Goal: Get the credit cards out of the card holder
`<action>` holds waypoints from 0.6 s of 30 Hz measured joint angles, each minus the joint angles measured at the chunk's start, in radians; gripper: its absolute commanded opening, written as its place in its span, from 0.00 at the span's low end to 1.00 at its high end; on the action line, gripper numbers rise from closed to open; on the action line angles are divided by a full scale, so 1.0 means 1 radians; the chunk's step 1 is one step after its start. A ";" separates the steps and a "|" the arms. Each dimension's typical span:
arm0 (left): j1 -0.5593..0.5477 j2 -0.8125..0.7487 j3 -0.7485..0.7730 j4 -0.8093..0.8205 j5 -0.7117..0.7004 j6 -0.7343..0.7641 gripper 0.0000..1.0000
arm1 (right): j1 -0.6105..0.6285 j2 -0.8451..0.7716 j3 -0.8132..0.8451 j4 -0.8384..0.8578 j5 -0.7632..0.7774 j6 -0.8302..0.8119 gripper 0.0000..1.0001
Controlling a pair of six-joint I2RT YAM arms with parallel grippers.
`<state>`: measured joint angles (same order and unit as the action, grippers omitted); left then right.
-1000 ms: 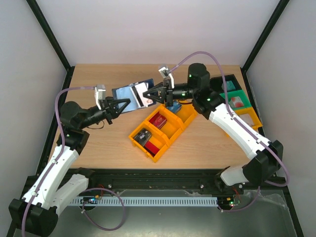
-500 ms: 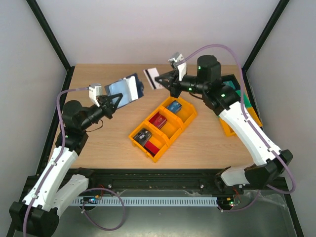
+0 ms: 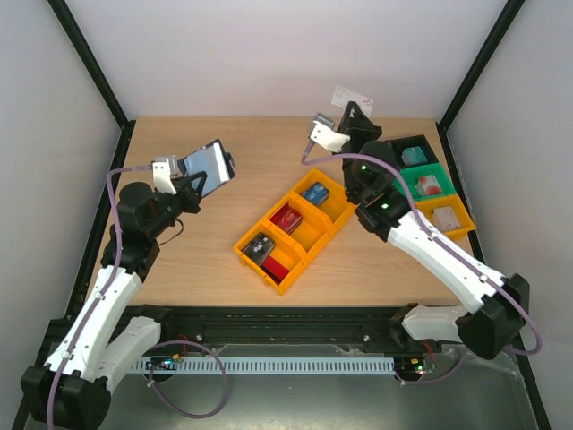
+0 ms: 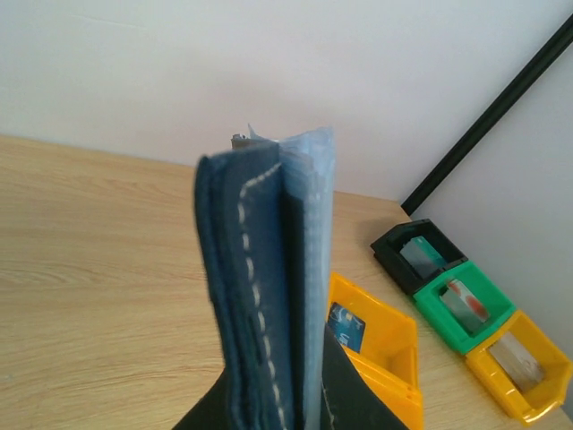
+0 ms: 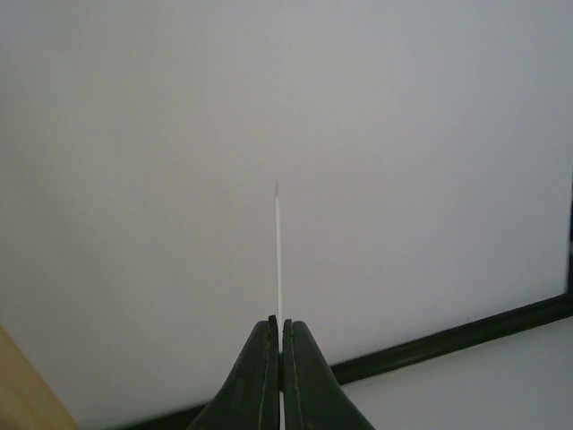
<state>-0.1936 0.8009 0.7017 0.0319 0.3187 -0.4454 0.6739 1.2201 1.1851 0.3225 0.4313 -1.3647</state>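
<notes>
1. Far left, the left fingers are clamped shut on the bottom edge of the card holder. They hold the navy case up off the desk, tilted, with its pale blue lining facing upward.
2. The left wrist view shows the card holder edge-on, with white stitching and a slight gap between the flaps.
3. In the middle is a yellow bin with three compartments. A dark card, a red card and a blue card lie inside.
4. On the right, the right fingers are pinched tight on a pale card, raised high and well apart from the card holder.
5. There are marks on that card, but they are too small to read.
6. Far right, three small bins sit in a row, black, green and yellow.
7. The desk is light wood, with white walls and black frame posts around it.
</notes>
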 measured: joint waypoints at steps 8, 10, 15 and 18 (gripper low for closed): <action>0.008 0.004 0.000 -0.003 -0.010 0.018 0.02 | 0.095 0.035 -0.130 0.327 0.154 -0.402 0.01; 0.010 0.010 0.000 -0.008 -0.013 0.024 0.02 | 0.130 0.029 -0.151 0.379 0.161 -0.443 0.01; 0.038 0.031 0.000 -0.018 -0.014 0.024 0.02 | 0.207 0.043 -0.203 0.472 0.151 -0.514 0.01; 0.054 0.054 0.000 -0.018 -0.013 0.018 0.02 | 0.243 0.083 -0.217 0.531 0.132 -0.547 0.02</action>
<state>-0.1394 0.8547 0.7017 0.0143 0.3054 -0.4271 0.9169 1.3033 0.9680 0.8536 0.5632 -1.9114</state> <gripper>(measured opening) 0.051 0.016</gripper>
